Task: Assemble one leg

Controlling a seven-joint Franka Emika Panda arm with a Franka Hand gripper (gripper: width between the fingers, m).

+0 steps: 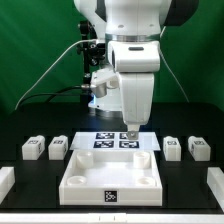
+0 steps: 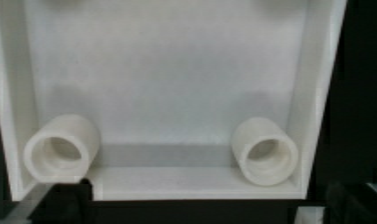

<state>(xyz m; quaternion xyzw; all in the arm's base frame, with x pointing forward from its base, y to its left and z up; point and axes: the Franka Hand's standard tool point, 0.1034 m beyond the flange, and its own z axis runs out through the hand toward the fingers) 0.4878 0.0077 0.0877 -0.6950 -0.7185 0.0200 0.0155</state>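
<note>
The large white tabletop (image 1: 110, 178) lies at the front middle of the table. In the wrist view its inside (image 2: 176, 90) shows two round corner sockets (image 2: 60, 150) (image 2: 265, 150). Four small white legs with tags stand apart from it: two on the exterior view's left (image 1: 33, 148) (image 1: 58, 148) and two on the right (image 1: 172, 147) (image 1: 198, 148). My gripper (image 1: 130, 130) hangs above the tabletop, toward its right side. In the wrist view the gripper (image 2: 217, 205) is open and empty, with its fingertips (image 2: 60, 200) wide apart. The end of one leg shows at the wrist view's bottom edge, by the right finger.
White parts lie at the front left edge (image 1: 5, 180) and front right edge (image 1: 216, 180) of the black table. A green backdrop and cables are behind the arm.
</note>
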